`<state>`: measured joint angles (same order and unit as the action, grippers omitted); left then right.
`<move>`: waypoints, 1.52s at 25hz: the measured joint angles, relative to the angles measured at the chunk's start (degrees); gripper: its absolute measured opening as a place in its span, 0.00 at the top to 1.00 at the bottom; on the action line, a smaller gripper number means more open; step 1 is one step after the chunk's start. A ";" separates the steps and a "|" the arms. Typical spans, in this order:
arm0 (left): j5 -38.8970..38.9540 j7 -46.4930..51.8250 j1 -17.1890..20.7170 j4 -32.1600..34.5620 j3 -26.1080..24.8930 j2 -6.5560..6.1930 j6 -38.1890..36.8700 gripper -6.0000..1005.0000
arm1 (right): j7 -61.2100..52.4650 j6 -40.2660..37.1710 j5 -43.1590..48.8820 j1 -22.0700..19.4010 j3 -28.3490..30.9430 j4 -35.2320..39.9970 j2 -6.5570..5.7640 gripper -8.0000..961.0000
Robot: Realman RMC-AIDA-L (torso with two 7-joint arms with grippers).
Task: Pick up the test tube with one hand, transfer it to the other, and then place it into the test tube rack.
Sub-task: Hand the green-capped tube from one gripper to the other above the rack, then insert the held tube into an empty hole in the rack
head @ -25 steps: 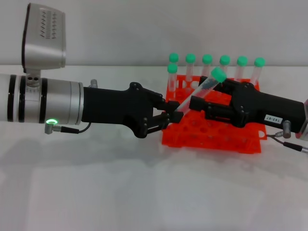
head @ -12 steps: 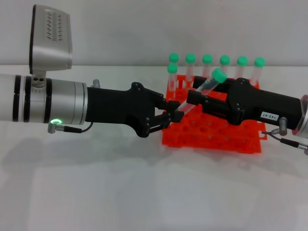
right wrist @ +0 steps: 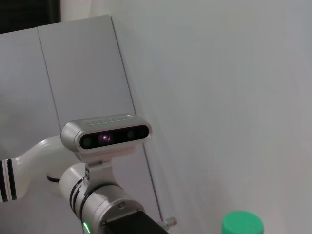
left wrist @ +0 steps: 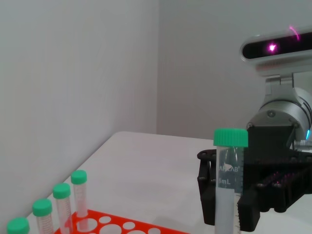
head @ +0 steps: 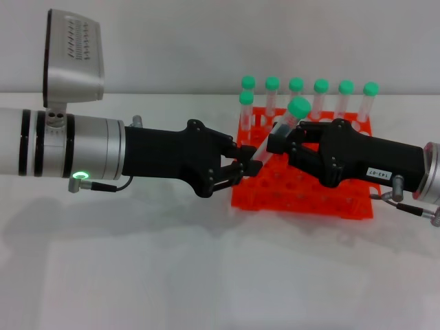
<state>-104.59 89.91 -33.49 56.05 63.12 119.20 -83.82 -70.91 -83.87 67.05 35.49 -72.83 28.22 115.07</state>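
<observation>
The test tube (head: pixel 264 146), clear with a green cap (head: pixel 299 108), hangs tilted in the air in front of the orange-red test tube rack (head: pixel 309 196). My left gripper (head: pixel 246 161) reaches in from the left and is shut on the tube's lower end. My right gripper (head: pixel 283 139) reaches in from the right, its jaws open on either side of the tube just below the cap. In the left wrist view the tube (left wrist: pixel 230 170) stands upright with a right gripper finger (left wrist: pixel 207 195) close beside it. The right wrist view shows only the cap (right wrist: pixel 242 224).
Several other green-capped tubes (head: pixel 321 96) stand in the rack's back rows; some show in the left wrist view (left wrist: pixel 62 204) above the rack's holes (left wrist: pixel 122 226). A white wall rises behind the table. My left wrist camera (right wrist: pixel 105 134) faces the right wrist.
My right gripper has partly closed, and its jaws now straddle the tube below the cap. The tube's cap has shifted left. My left gripper has hardly moved since half a second ago.
</observation>
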 joint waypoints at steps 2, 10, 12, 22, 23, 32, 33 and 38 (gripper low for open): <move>0.00 0.10 0.07 -0.01 0.02 0.05 0.01 0.67 | 0.04 0.00 0.01 -0.06 -0.01 0.01 0.06 0.69; 0.35 1.42 0.81 -0.08 -0.03 0.07 0.23 0.66 | 0.02 -0.08 0.16 -0.60 0.06 0.01 0.00 0.78; 0.90 1.67 1.22 -0.08 -0.28 0.07 0.25 0.66 | 0.02 -0.11 0.12 -0.90 0.20 0.01 -0.03 0.78; 4.53 1.32 6.49 0.79 -3.21 -0.18 0.25 0.41 | 0.07 1.76 -0.26 -1.32 0.48 0.00 -0.10 0.78; 4.63 1.23 7.14 0.82 -4.04 -0.15 0.26 0.38 | 0.09 2.20 -0.26 -1.33 0.49 -0.01 -0.08 0.77; 17.96 -10.36 16.40 -5.31 -13.72 0.05 1.71 0.13 | 1.44 12.01 -1.40 -0.65 0.50 -0.01 0.31 0.76; 19.50 -11.45 16.91 -6.52 -14.32 0.06 2.06 0.11 | 2.03 13.41 -1.93 -0.67 0.50 0.00 0.38 0.76; 29.77 -22.10 19.50 -16.02 -16.80 -0.08 3.07 0.11 | 3.75 18.04 -2.74 -0.01 0.46 0.02 0.59 0.75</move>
<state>-74.82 67.81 -13.98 40.03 46.32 119.12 -80.76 -67.17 -65.82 64.31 35.48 -72.36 28.23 115.66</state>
